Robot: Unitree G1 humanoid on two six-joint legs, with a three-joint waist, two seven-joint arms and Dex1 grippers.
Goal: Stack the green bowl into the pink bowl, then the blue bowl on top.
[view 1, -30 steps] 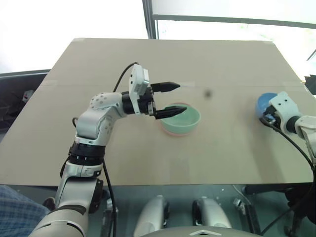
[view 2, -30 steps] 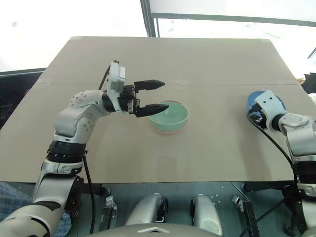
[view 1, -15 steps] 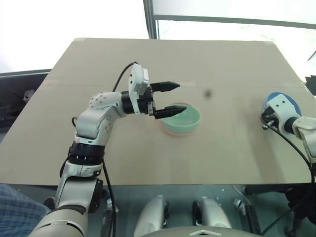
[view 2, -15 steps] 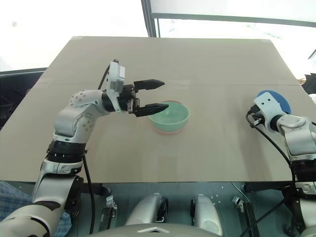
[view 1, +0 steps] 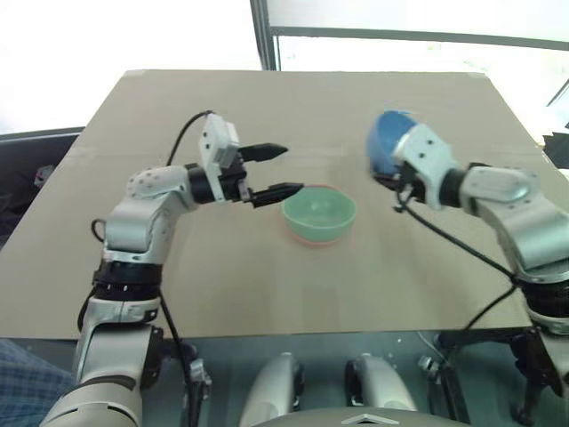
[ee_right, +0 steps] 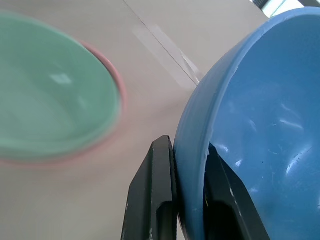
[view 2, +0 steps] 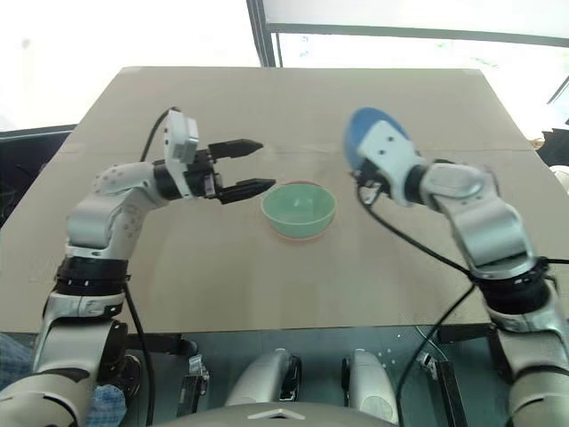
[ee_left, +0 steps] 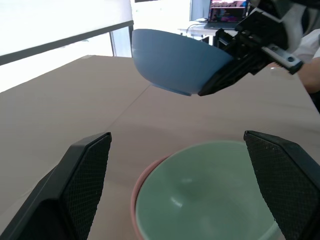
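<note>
The green bowl [view 1: 320, 212] sits nested inside the pink bowl [view 1: 308, 237], whose rim shows around it, at the middle of the tan table [view 1: 267, 285]. The blue bowl [view 1: 385, 142] hangs tilted in the air just right of that stack. My right gripper [ee_right: 187, 150] is shut on its rim, one finger inside and one outside. My left gripper [view 1: 292, 169] is open and level just left of the stack, touching nothing; the green bowl [ee_left: 210, 195] lies between and beyond its fingers in the left wrist view.
The table's front edge runs just ahead of my body, and a taped seam [view 1: 338, 156] crosses the tabletop behind the bowls. A window frame [view 1: 262, 36] stands beyond the far edge. A lit screen [ee_left: 227, 10] shows far off in the left wrist view.
My right gripper shut on the blue bowl at the table's right side, lifted it and carried it left to beside the stack. My left gripper drew back left, off the green bowl.
</note>
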